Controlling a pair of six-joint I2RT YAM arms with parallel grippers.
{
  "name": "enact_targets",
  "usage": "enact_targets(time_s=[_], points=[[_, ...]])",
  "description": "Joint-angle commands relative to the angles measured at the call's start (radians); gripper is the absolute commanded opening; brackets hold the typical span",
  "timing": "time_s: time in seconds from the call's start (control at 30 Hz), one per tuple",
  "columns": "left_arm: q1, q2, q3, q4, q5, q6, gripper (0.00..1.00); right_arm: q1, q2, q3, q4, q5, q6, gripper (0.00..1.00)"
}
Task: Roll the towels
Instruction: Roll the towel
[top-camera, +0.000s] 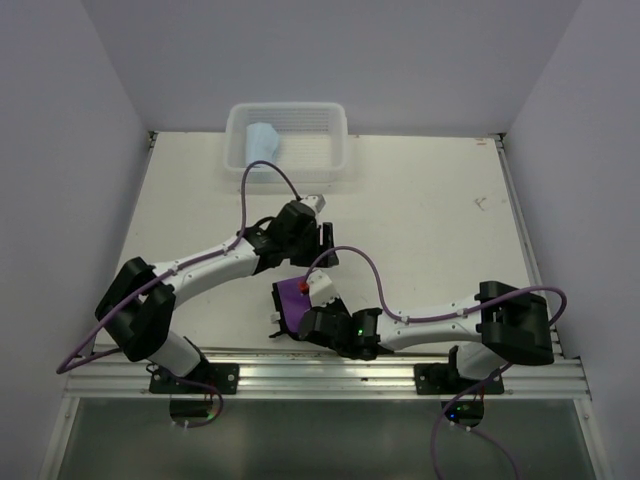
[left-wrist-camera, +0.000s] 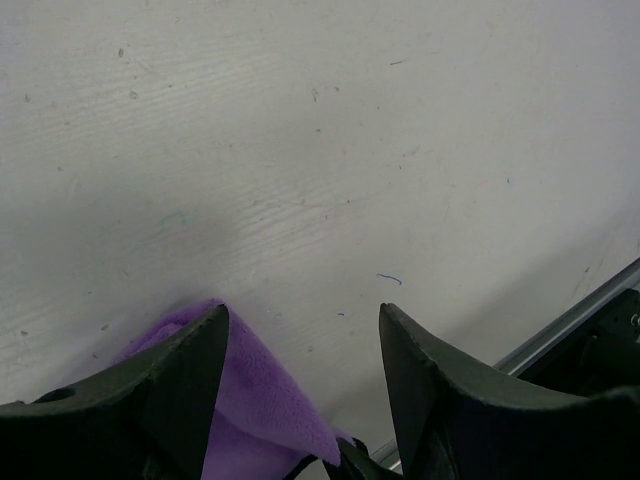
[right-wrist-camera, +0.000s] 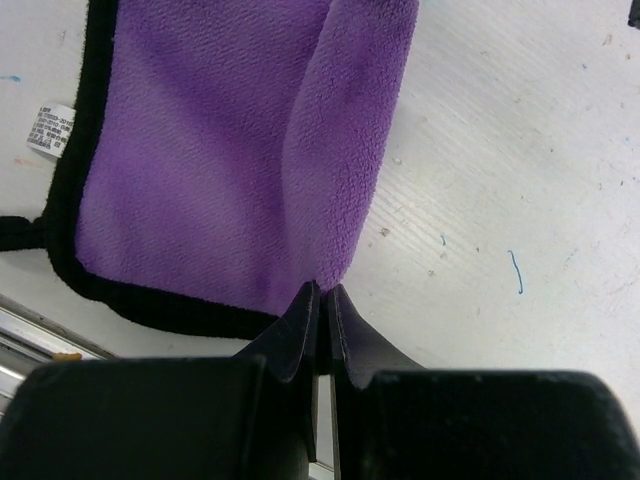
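Note:
The purple towel (top-camera: 290, 298) with its black border lies near the table's front edge, partly folded over itself (right-wrist-camera: 220, 150). My right gripper (right-wrist-camera: 325, 288) is shut, its tips pinching the near corner of the folded purple layer; from above it (top-camera: 292, 322) sits at the towel's front side. Just behind the towel my left gripper (top-camera: 325, 245) hovers open; between its fingers is bare table, with the purple cloth (left-wrist-camera: 255, 400) beside the left finger (left-wrist-camera: 190, 370). The light blue towel (top-camera: 263, 140) lies in the white basket (top-camera: 335, 150) at the back.
An aluminium rail (top-camera: 350, 365) runs along the front edge, also seen at the lower right of the left wrist view (left-wrist-camera: 570, 320). A white label (right-wrist-camera: 50, 130) sticks out from the purple towel's border. Grey walls enclose the table.

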Motion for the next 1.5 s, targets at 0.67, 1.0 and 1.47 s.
enact_targets(time_s=[0.67, 1.0, 1.47], points=[[-0.106, 0.031, 0.075, -0.201, -0.142, 0.056, 0.64, 0.022, -0.002, 0.019, 0.035, 0.091, 0.012, 0.0], [-0.127, 0.046, 0.083, -0.242, -0.199, 0.072, 0.61, 0.025, 0.001, 0.013, 0.035, 0.103, 0.026, 0.0], [-0.143, 0.074, 0.072, -0.25, -0.272, 0.059, 0.56, 0.03, -0.01, 0.004, 0.043, 0.109, 0.028, 0.0]])
